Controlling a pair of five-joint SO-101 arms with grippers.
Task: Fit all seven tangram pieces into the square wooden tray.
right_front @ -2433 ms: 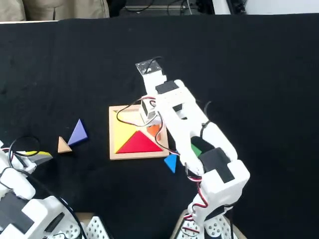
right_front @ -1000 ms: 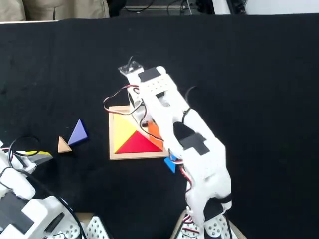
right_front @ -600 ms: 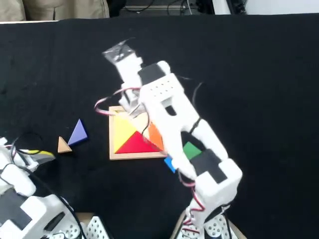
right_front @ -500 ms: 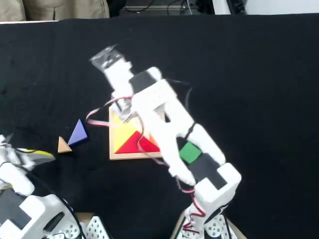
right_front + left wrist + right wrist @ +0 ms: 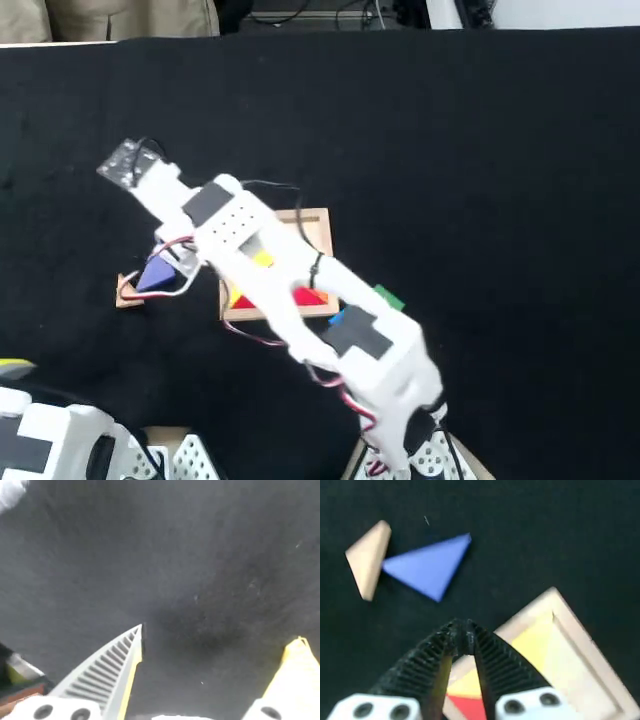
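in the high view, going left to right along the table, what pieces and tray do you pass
tan triangle → blue-violet triangle → wooden tray → small blue piece → green piece

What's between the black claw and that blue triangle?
Nothing but bare black tablecloth, as the right wrist view shows, lies between the right end effector and the blue triangle.
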